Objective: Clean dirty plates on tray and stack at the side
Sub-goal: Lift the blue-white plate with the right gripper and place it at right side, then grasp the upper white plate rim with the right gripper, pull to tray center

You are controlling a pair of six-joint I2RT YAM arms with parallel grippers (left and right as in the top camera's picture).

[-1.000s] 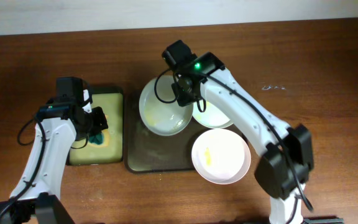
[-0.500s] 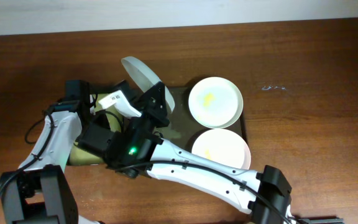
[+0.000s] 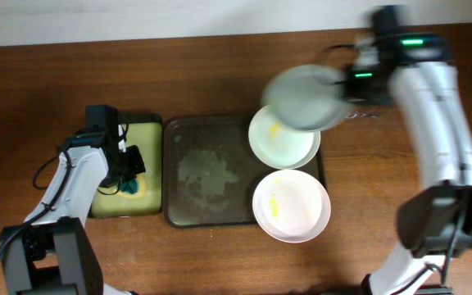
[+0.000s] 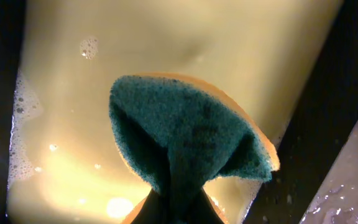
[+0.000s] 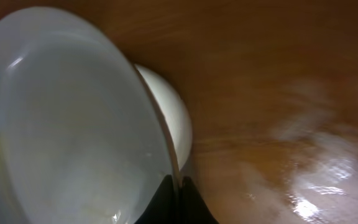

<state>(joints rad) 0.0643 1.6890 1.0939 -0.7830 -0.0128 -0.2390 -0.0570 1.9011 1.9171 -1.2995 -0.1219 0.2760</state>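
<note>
Three plates are showing: two white, one grey-blue. The right pincer is gripping the grey-blue plate by its rim, holding it above the tray's far right corner. One white plate is lying in that corner, and the other white plate is overhanging the tray's near right corner. Left of the tray, the left pincer is pinching one green sponge over the smaller tray of soapy liquid on the bench.
</note>
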